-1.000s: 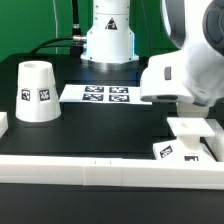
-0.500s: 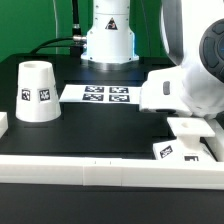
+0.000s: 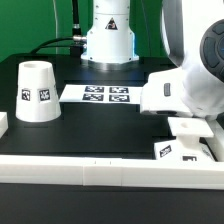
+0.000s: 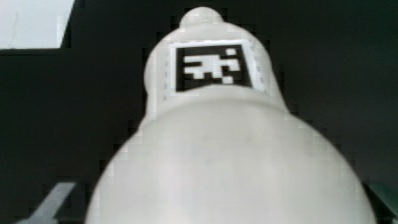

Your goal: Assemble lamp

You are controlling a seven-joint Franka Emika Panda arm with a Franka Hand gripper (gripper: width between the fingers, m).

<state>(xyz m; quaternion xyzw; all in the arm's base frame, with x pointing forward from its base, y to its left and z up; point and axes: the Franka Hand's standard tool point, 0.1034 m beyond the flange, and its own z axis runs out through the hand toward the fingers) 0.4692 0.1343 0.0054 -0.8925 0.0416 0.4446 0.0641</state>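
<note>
The bulb (image 4: 210,150) fills your wrist view almost completely: its broad rounded body is closest to the camera and it narrows to a slimmer end that carries a square tag (image 4: 214,64), with the dark table (image 3: 90,130) behind it. You cannot place it in the exterior view, where the bulky end of the arm (image 3: 185,90) hangs low at the exterior view's right and hides whatever is under it. From these pictures you cannot tell whether the fingers are clamped on the bulb, as the arm covers them in one view and the other shows only that they are apart, one on each side of it. The base (image 3: 190,130) sits near, at the exterior view's right, just below the arm. The shade (image 3: 35,92) stands upright well apart at the exterior view's left, nearer the camera than the marker board (image 3: 100,95). Treat the bulb as light, rigid and smooth, probably hard plastic. Its curved head is likely to slip or roll under a loose pinch, so take it across the widest part of the round body with the fingers square to its axis. Leave the narrow end free to enter the base. Keep the grip firm but expect no give.
</note>
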